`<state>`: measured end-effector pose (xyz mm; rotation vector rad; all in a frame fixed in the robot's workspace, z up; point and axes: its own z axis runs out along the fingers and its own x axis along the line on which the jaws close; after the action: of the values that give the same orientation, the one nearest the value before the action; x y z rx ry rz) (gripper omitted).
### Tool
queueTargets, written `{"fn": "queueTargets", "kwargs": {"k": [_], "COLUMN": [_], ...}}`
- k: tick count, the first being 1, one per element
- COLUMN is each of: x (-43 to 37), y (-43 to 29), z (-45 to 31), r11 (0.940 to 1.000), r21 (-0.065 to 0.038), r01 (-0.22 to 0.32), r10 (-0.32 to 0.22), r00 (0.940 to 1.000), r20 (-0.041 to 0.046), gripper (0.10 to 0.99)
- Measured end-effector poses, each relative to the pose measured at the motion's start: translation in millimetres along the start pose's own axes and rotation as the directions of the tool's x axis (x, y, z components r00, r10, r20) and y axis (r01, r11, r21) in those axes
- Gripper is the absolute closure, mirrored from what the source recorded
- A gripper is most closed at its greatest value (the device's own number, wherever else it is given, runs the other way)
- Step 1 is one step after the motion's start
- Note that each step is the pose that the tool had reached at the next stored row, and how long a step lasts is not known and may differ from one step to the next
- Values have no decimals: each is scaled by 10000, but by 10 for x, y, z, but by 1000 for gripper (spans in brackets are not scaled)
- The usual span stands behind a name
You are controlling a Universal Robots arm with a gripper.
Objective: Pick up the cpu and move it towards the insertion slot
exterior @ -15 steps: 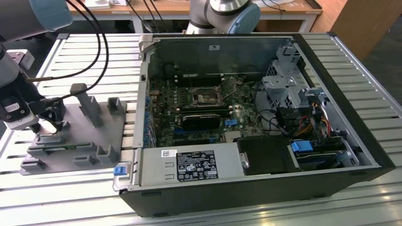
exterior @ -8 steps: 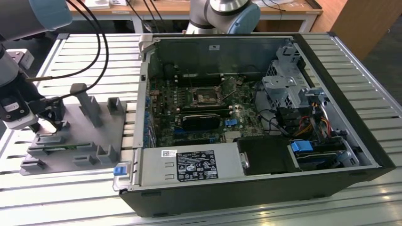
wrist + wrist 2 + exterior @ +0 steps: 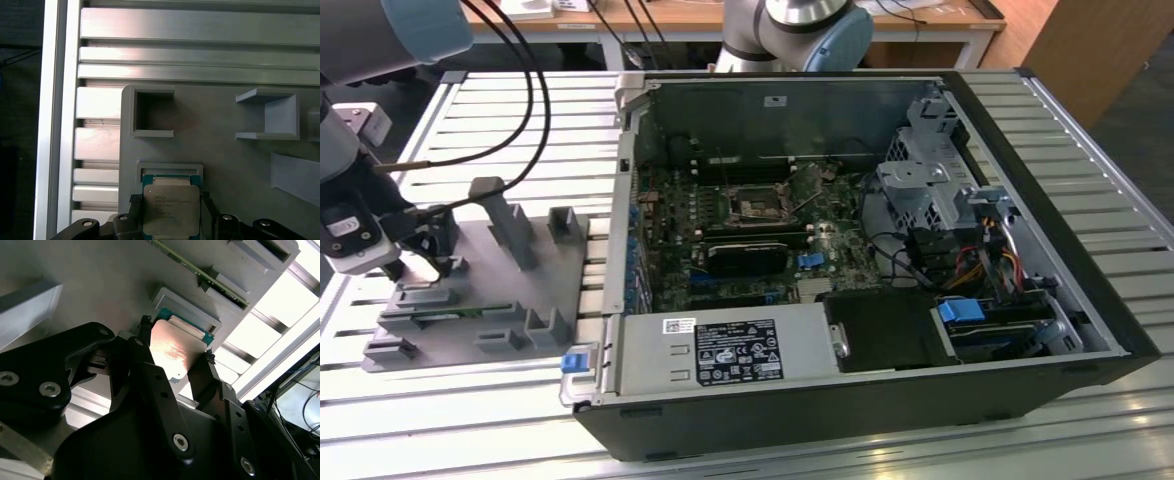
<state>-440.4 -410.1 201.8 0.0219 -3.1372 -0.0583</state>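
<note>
The open computer case (image 3: 787,105) lies just beside the grey plastic fixture (image 3: 520,290), on the exterior view's right. The gripper (image 3: 411,268) hangs over the fixture's other end. The insertion slot (image 3: 758,207) sits inside the case, well apart from the fixture. The cpu (image 3: 171,210) is pinched between the gripper's fingers (image 3: 145,340), at the fixture's shallow square recess.

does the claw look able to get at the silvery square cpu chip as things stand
Likely yes: the claw sits right at the silvery square cpu chip in its grey plastic fixture, nothing covering it.
</note>
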Motion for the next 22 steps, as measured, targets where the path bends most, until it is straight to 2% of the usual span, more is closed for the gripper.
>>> {"fn": "queueTargets", "kwargs": {"k": [22], "x": [0], "y": [2], "z": [-46], "r11": [10000], "r21": [0], "r01": [0], "r10": [0], "r00": [10000], "r20": [0], "gripper": [545]}}
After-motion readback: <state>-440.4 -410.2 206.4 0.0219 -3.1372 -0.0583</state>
